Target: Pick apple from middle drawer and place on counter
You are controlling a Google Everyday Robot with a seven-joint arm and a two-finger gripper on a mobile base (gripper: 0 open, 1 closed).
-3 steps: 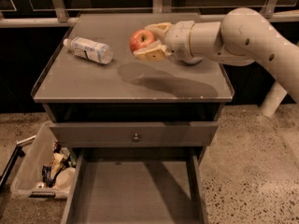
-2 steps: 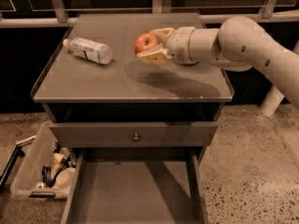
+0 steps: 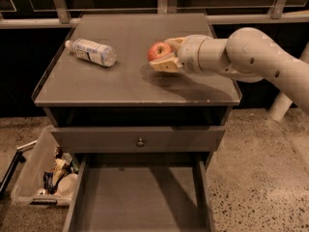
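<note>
Apple (image 3: pixel 158 50): small, red with a yellowish patch, held over the desk (image 3: pixel 120 81), right of the desk's centre and toward its rear.
Gripper (image 3: pixel 165 55): clenched on the apple, with one pale finger over it and one under its front side. It reaches in sideways from the desk's right edge, so the apple sits at its left tip.
Apple to desk: the desk top lies directly beneath the apple, and a shadow falls on the top just below it. The apple seems just clear of the surface; the lower finger does not touch the desk.
Coming move, as a judgement: a short lowering straight down, then letting go; no sideways travel looks necessary.
Arm (image 3: pixel 241 57): thick and white, crossing the desk's right edge about midway along.
Bottle (image 3: pixel 91 52): clear plastic, lying on its side at the desk's left rear, well apart from the apple.
Middle drawer (image 3: pixel 140 197): pulled open below the desk's front edge, with no apple in it.
</note>
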